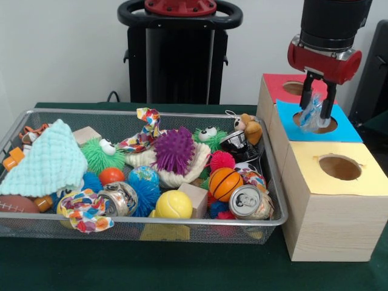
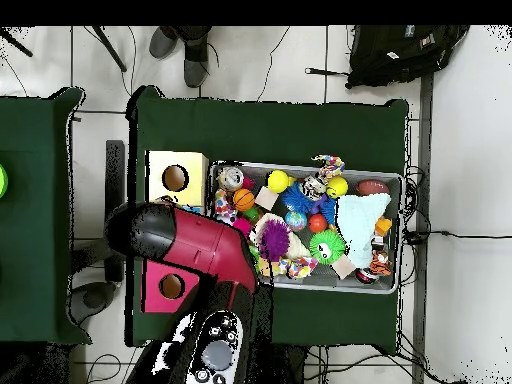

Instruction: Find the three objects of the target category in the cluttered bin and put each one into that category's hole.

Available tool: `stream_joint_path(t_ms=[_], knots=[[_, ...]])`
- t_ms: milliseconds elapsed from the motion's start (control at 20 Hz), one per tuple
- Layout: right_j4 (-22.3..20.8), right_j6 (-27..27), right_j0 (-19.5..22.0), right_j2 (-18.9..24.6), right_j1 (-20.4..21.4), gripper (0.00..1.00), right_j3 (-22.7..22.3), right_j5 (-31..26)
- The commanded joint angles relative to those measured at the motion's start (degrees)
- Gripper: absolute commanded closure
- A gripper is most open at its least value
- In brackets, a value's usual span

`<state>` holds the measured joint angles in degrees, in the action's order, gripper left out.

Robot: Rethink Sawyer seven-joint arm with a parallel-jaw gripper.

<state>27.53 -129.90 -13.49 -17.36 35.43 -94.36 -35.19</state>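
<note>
My gripper (image 1: 316, 114) hangs over the blue panel (image 1: 350, 129) of the wooden box and is shut on a small clear creased bottle with a bluish label (image 1: 311, 115). The bottle's lower end sits at the mouth of the round hole (image 1: 329, 129). The wire mesh bin (image 1: 151, 223) stands left of the box, full of toys. I see no other clear bottle among the clutter. In the overhead view the red arm (image 2: 200, 245) covers the gripper, the bottle and the blue panel; the bin's rim (image 2: 401, 230) shows to its right.
The red-panelled hole (image 1: 295, 88) lies behind the blue one and the yellow-panelled hole (image 1: 339, 167) in front. Two shiny cans (image 1: 250, 202) (image 1: 119, 199), balls, spiky toys, wooden blocks and a mint cloth (image 1: 45, 160) fill the bin. A person's shoes (image 2: 185, 45) show at the overhead view's top.
</note>
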Motion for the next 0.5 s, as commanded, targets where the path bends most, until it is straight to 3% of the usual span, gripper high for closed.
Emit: stream_joint_path(t_ms=[50,500], knots=[[2.8,-13.9,0.9,2.7,-2.1,1.00,-1.0,4.9],[2.8,-12.7,1.9,3.8,-3.0,1.00,-1.4,7.1]])
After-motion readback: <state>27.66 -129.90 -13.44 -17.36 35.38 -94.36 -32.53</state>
